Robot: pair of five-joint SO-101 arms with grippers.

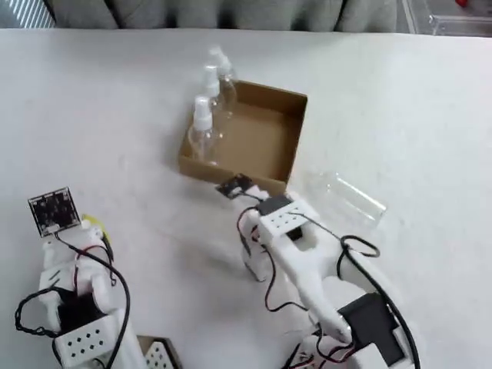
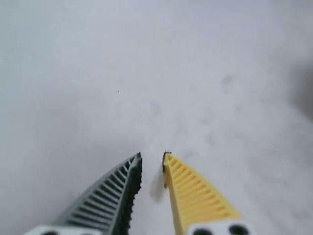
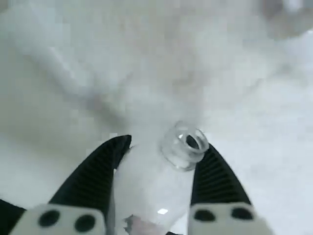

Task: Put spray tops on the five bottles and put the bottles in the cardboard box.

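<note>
Though its base is cut off, the clear uncapped plastic bottle (image 3: 157, 188) is clamped in the right end effector (image 3: 166, 146) by the near wall of the brown cardboard box (image 1: 198, 165), neck pointing away from the wrist; left end effector (image 2: 152, 157) slightly apart.

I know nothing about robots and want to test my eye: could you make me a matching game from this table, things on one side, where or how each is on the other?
Things:
1. cardboard box
2. left claw
3. right claw
4. loose clear bottle

States:
A. grips an uncapped bottle
B. lies on its side on the table, beside the box
C. hangs over bare table, gripping nothing
D. three spray-topped bottles stand along its left side

Pairs: 1-D, 2-C, 3-A, 4-B.
</note>
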